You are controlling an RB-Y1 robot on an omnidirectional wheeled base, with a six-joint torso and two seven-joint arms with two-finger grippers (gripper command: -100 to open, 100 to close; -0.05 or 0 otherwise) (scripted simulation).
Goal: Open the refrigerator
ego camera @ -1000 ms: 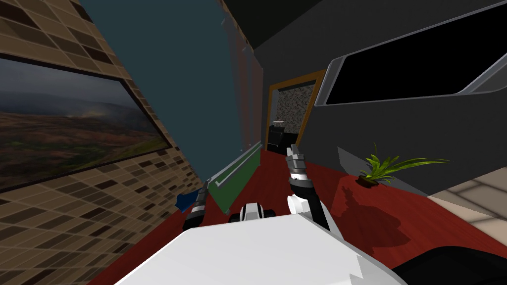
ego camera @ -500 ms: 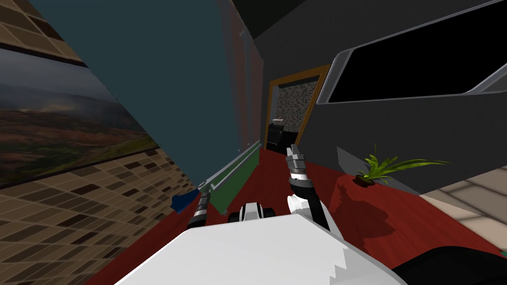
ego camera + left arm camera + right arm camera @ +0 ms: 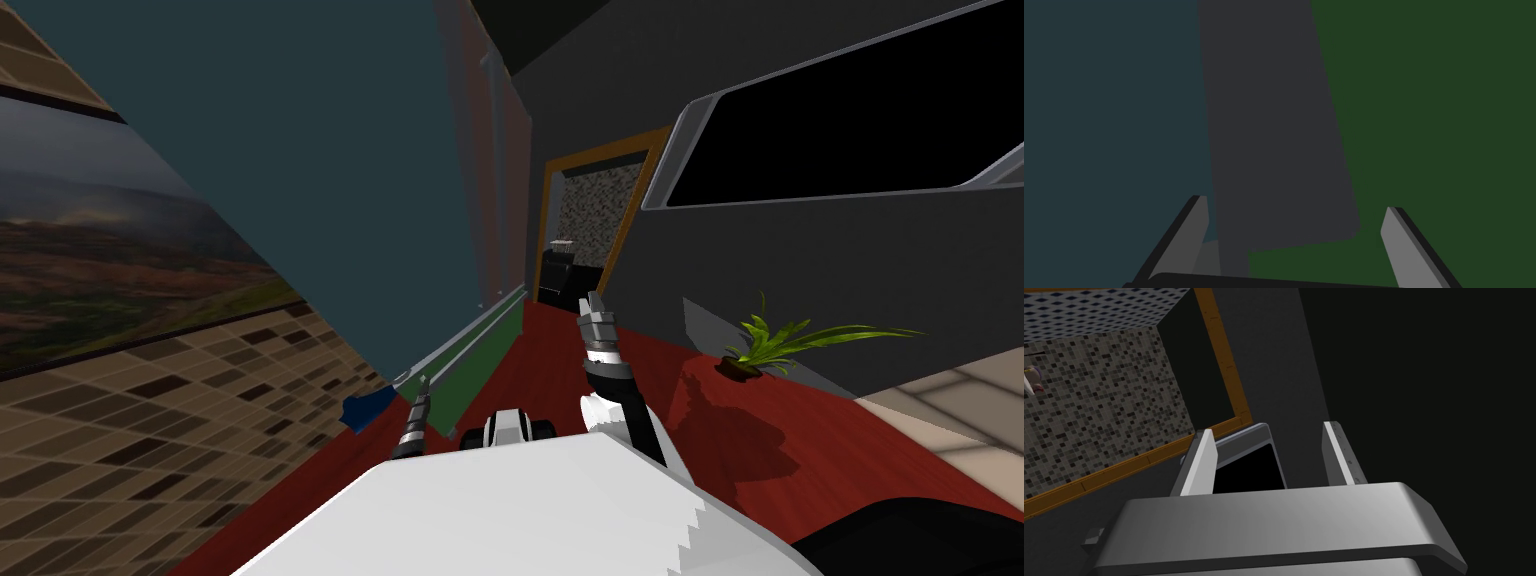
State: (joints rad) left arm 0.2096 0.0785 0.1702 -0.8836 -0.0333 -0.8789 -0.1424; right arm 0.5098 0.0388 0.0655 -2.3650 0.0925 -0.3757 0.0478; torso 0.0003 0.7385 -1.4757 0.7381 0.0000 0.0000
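Two arms raised before a teal refrigerator (image 3: 330, 150)

The left hand (image 3: 423, 386) points at the near end of the grey bar handle (image 3: 470, 333) above a green lower panel (image 3: 478, 368). The right hand (image 3: 594, 303) is lifted well apart. A potted plant (image 3: 770, 345) sits on the red floor (image 3: 850, 430).

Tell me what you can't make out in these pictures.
Head view: the tall dark teal panel is cut off by the top edge.
Head view: the small blue object beside the left gripper is too small to name.
Left wrist view: whether the open fingers touch the dark grey bar between them; depth is unclear.
Head view: the dark furniture past the orange-framed doorway is too small.
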